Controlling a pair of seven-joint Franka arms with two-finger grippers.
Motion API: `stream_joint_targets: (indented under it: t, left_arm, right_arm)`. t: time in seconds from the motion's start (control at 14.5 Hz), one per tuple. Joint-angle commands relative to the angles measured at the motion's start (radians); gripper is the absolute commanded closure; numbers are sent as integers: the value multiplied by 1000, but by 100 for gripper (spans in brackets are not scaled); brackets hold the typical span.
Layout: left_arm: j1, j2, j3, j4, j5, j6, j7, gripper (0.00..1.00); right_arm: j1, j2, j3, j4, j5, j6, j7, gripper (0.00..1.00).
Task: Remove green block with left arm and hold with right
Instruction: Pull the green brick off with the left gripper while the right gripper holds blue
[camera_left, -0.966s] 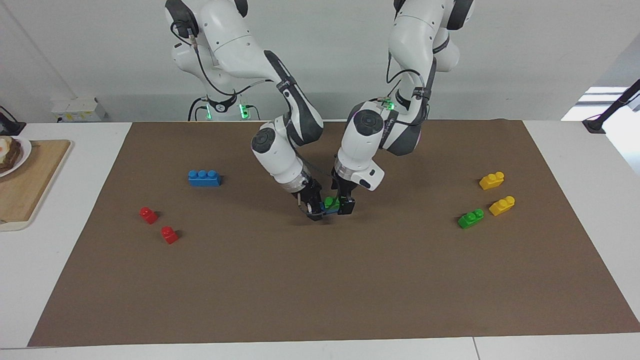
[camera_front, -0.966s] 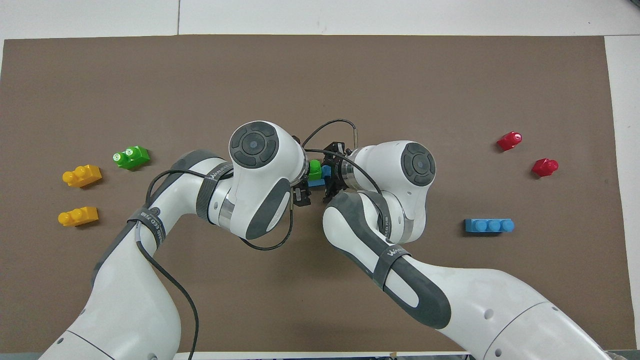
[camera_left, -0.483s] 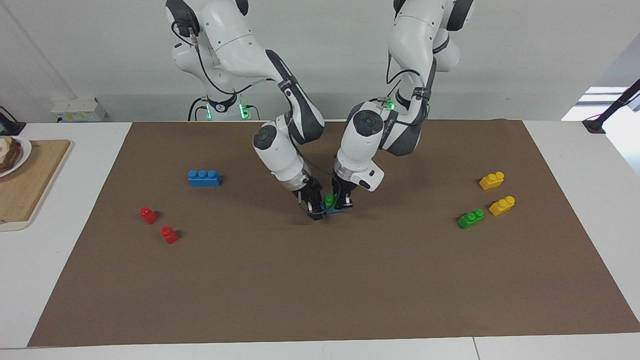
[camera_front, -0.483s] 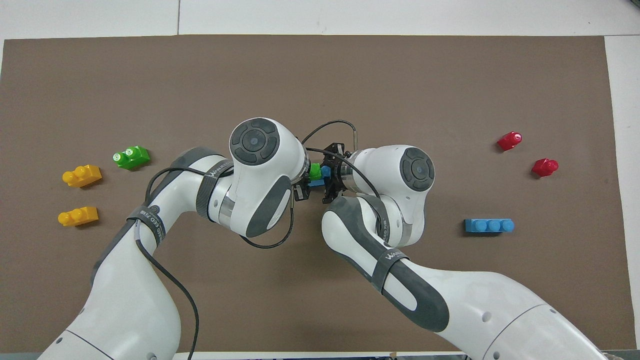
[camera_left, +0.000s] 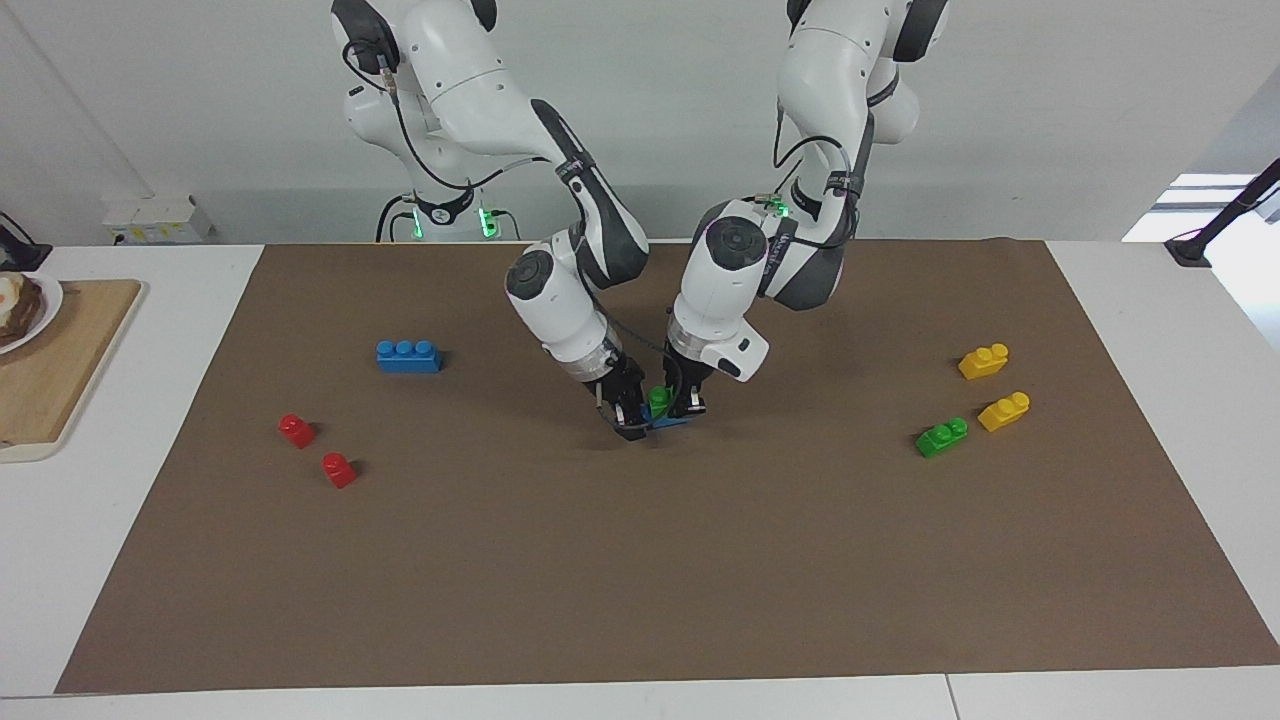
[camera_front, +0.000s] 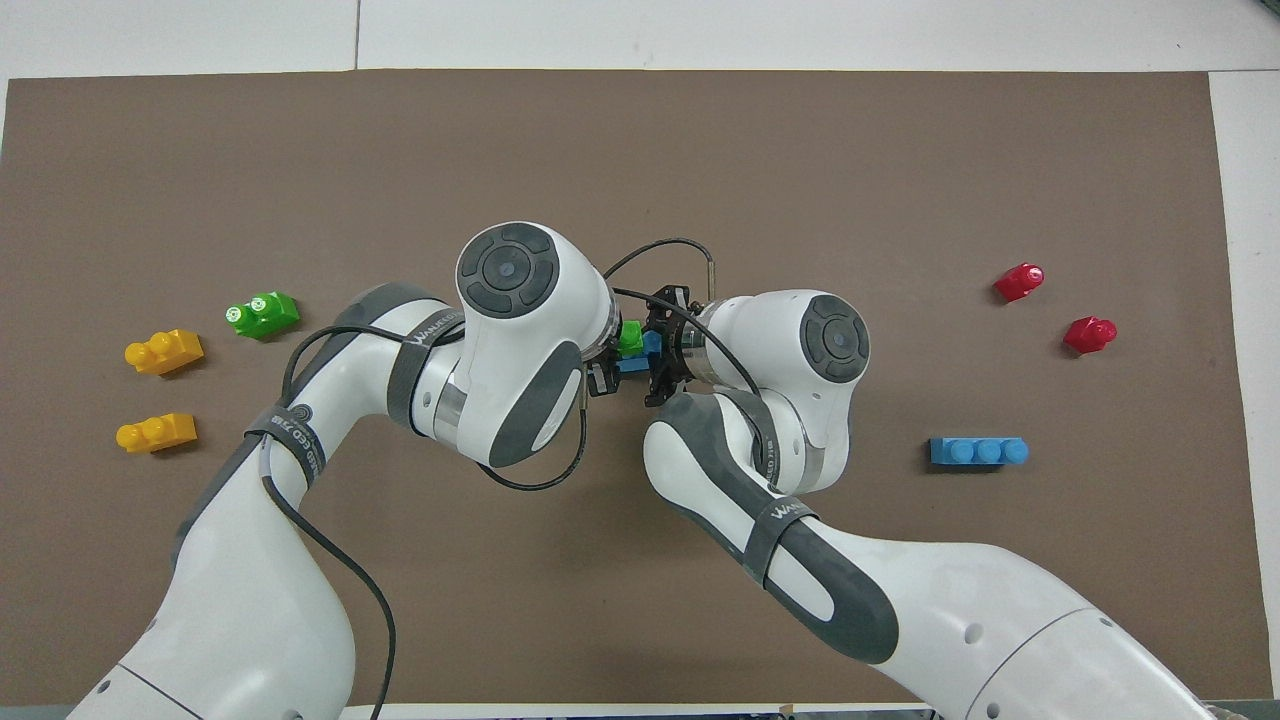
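The green block (camera_left: 658, 399) (camera_front: 630, 339) sits on top of a small blue brick (camera_left: 672, 423) (camera_front: 636, 364) in the middle of the brown mat. My left gripper (camera_left: 682, 404) (camera_front: 616, 356) comes down onto it from the left arm's end and is shut on the green block. My right gripper (camera_left: 628, 421) (camera_front: 656, 362) is shut on the blue brick's other end. The stack is low over the mat and slightly tilted. Both wrists hide most of it from above.
A second green brick (camera_left: 941, 437) and two yellow bricks (camera_left: 984, 361) (camera_left: 1003, 411) lie toward the left arm's end. A blue three-stud brick (camera_left: 408, 356) and two red blocks (camera_left: 297, 430) (camera_left: 339, 469) lie toward the right arm's end. A wooden board (camera_left: 55, 365) lies off the mat.
My left gripper's fingers have closed in on the green block. Both wrists stayed at the same height with the stack between them.
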Motion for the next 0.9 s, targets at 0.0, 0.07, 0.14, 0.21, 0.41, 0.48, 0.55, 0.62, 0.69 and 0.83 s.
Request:
stream_joint_targets:
  t: [0.0, 0.07, 0.14, 0.21, 0.41, 0.48, 0.55, 0.62, 0.69, 0.83]
  left_arm:
    - [57, 32, 2, 114, 24, -78, 3, 100]
    - [71, 28, 1, 119, 24, -92, 29, 100]
    - [82, 12, 1, 116, 13, -120, 94, 100]
    - [93, -20, 2, 108, 10, -169, 172, 100]
    - [146, -101, 2, 75, 9, -287, 357, 100]
    - [180, -130, 2, 50, 9, -313, 420, 100]
    - [208, -167, 2, 12, 9, -333, 498, 100]
    - [240, -213, 2, -41, 9, -341, 587, 100]
    - [278, -265, 2, -104, 9, -341, 698, 100]
    - [330, -337, 4, -201, 9, -341, 940, 100]
  right_arm:
    - [9, 8, 1, -25, 28, 25, 2, 100]
    - [9, 8, 1, -25, 28, 23, 3, 100]
    - [9, 8, 1, -22, 28, 22, 3, 100]
    - [9, 8, 1, -18, 26, 19, 3, 100]
    - [3, 5, 1, 4, 26, 5, 3, 100]
    - [-2, 0, -1, 13, 25, -10, 3, 100]
    - [-6, -6, -5, 19, 22, -29, 3, 100]
    - [-22, -21, -5, 24, 8, -49, 0, 100]
    - [-40, -37, -7, 25, 5, -69, -9, 100]
    - [-78, -73, -7, 40, -39, -127, -27, 100]
